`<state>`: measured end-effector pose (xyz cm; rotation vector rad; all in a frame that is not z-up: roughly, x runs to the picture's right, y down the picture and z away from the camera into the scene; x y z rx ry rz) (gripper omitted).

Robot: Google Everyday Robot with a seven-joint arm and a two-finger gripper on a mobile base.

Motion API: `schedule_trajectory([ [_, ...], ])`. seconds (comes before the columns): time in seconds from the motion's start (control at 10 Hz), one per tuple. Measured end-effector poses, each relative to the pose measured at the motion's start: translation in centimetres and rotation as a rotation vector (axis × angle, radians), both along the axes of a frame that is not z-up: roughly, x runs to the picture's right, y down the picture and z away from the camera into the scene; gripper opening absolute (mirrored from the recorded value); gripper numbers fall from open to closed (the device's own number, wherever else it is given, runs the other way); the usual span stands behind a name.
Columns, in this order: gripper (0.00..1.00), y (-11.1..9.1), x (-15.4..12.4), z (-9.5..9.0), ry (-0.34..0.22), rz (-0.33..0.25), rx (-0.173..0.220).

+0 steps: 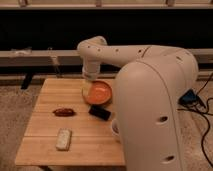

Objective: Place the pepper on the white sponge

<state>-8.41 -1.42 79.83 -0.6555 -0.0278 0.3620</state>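
The dark red-brown pepper [64, 112] lies on the wooden table [50, 92], left of centre. The white sponge [64, 138] lies flat nearer the front edge, a little below the pepper. My gripper [88, 90] hangs from the white arm above the table's far middle, next to the orange bowl [99, 93], up and to the right of the pepper. It is well apart from the pepper and the sponge.
A flat black rectangular object [100, 112] lies just in front of the bowl. A small white cup [116, 129] stands near the table's right front, partly behind my large white arm housing [155, 110]. Cables lie on the floor at the right.
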Motion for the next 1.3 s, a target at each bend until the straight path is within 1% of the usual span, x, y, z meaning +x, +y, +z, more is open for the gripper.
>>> schedule_trajectory([
  [0.2, 0.8, 0.0, 0.0, 0.0, -0.002, -0.006, 0.001],
  [0.4, 0.8, 0.5, -1.4, -0.6, -0.024, -0.047, 0.026],
  [0.5, 0.8, 1.5, -3.7, -1.5, -0.042, -0.08, 0.056],
  [0.6, 0.8, 2.3, -5.1, -2.2, -0.052, -0.097, 0.077],
  [0.7, 0.8, 3.4, -7.2, -3.2, -0.065, -0.119, 0.107],
  [0.8, 0.8, 4.3, -9.4, -3.5, -0.08, -0.144, 0.127],
  [0.9, 0.8, 5.4, -12.5, -3.5, -0.107, -0.187, 0.139],
  [1.0, 0.8, 6.6, -14.7, -3.1, -0.13, -0.221, 0.139],
  [1.1, 0.8, 7.7, -16.4, -2.1, -0.147, -0.251, 0.134],
  [1.2, 0.8, 8.5, -18.3, -0.7, -0.167, -0.279, 0.126],
  [1.3, 0.8, 9.3, -20.3, 1.3, -0.192, -0.307, 0.115],
])
